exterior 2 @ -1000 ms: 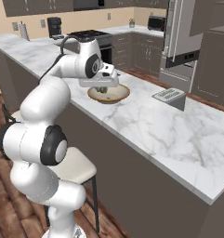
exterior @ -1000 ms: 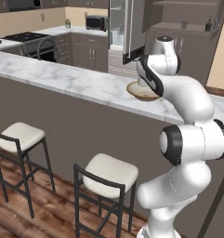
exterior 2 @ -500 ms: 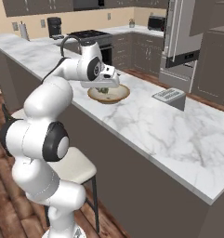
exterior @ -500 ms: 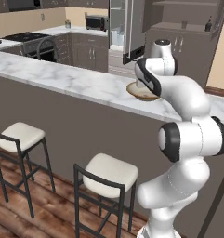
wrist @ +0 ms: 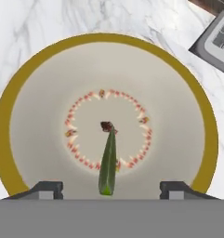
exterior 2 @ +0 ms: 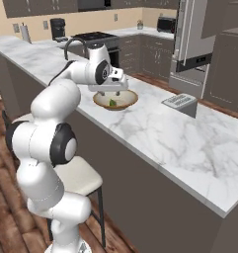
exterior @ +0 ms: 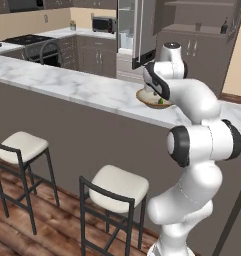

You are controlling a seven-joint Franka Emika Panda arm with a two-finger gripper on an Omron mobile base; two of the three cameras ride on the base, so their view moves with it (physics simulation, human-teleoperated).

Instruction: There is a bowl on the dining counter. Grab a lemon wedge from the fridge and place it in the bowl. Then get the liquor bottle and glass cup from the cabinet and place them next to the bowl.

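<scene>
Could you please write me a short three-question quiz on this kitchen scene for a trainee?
1. True or false: the lemon wedge lies inside the bowl.
2. Which stands nearer the bowl on the dining counter? A) a toaster B) a flat grey device with buttons C) a kettle
3. Fill in: the gripper hangs directly ____ the bowl, its fingertips apart.

Key: 1 true; 2 B; 3 above.
</scene>
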